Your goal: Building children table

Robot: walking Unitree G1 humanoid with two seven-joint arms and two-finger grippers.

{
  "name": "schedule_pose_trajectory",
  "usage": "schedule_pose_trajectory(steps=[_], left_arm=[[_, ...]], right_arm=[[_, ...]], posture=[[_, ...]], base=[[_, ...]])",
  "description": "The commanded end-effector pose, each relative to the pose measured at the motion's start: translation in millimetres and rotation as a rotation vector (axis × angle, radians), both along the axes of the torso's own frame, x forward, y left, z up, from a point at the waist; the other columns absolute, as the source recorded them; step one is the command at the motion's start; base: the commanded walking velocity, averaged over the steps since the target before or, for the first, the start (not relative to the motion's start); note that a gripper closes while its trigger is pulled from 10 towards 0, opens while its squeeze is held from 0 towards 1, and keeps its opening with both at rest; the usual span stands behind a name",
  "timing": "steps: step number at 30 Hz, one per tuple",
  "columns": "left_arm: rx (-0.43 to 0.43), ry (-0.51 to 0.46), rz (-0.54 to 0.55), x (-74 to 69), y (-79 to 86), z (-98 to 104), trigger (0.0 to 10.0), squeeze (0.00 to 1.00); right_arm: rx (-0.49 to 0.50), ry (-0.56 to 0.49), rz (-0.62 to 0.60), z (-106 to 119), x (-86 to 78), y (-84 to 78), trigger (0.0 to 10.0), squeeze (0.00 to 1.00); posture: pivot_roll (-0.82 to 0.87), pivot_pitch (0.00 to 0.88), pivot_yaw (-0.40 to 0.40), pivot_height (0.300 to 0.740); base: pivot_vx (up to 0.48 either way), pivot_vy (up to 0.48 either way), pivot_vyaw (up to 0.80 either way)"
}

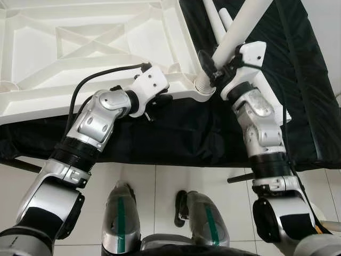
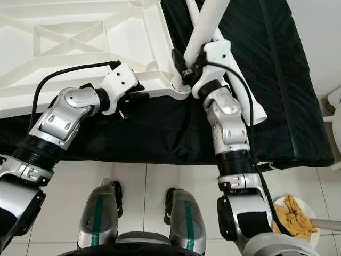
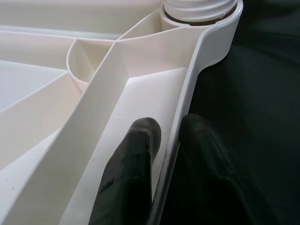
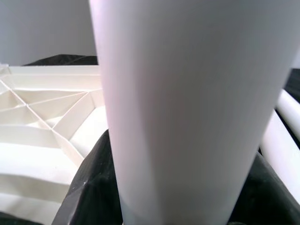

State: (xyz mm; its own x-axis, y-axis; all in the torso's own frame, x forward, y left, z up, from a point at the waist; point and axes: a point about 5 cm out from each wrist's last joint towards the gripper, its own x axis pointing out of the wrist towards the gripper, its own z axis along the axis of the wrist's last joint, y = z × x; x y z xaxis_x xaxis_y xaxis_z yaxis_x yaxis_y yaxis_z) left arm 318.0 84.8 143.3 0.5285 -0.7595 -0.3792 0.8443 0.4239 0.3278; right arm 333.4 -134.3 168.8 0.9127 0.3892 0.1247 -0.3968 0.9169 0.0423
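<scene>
While the black cloth (image 1: 224,133) covers the work surface beyond the white tiled floor (image 1: 160,186), the white tabletop (image 1: 80,48) lies on it upside down, its ribbed underside facing up and its near edge facing the robot. At the near right corner of that tabletop sits a round threaded socket (image 3: 199,9). A white table leg (image 1: 240,32) stands tilted with its lower end at this socket, rising away toward the upper right. Further white legs (image 1: 216,21) lie on the cloth just beyond the corner.

The right gripper (image 2: 186,61) is closed around the tilted leg just above the socket; in the right wrist view the leg (image 4: 187,108) sits between the black fingers (image 4: 84,187). The left gripper (image 3: 168,140) pinches the tabletop's near rim (image 3: 187,103) a short way left of the socket, one finger (image 3: 136,154) inside the rim and the other finger (image 3: 206,150) outside, over the cloth.

A white bin of crumpled yellow-brown cloth (image 2: 293,213) rests on the floor by the robot's right side.
</scene>
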Motion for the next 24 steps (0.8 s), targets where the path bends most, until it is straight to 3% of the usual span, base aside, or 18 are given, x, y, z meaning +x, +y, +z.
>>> schedule_pose_trajectory(steps=[1,11,24], left_arm=[[-0.043,-0.142,-0.006,4.2,-2.7,30.6,10.0,0.0],[-0.045,-0.152,-0.006,4.6,-3.9,31.4,10.0,0.0],[-0.044,-0.156,-0.008,5.0,-3.8,32.5,10.0,0.0]], right_arm=[[-0.028,0.246,-0.125,-49.3,-4.9,-25.2,10.0,0.0],[-0.064,0.239,-0.031,-50.4,-10.6,-15.5,10.0,0.0],[-0.034,0.254,-0.091,-51.2,-12.9,-27.0,10.0,0.0]], posture=[[0.08,0.081,-0.044,0.74],[0.07,0.073,-0.05,0.74],[0.07,0.086,-0.044,0.74]], base=[[0.0,0.0,0.0],[0.0,0.0,0.0],[0.0,0.0,0.0]])
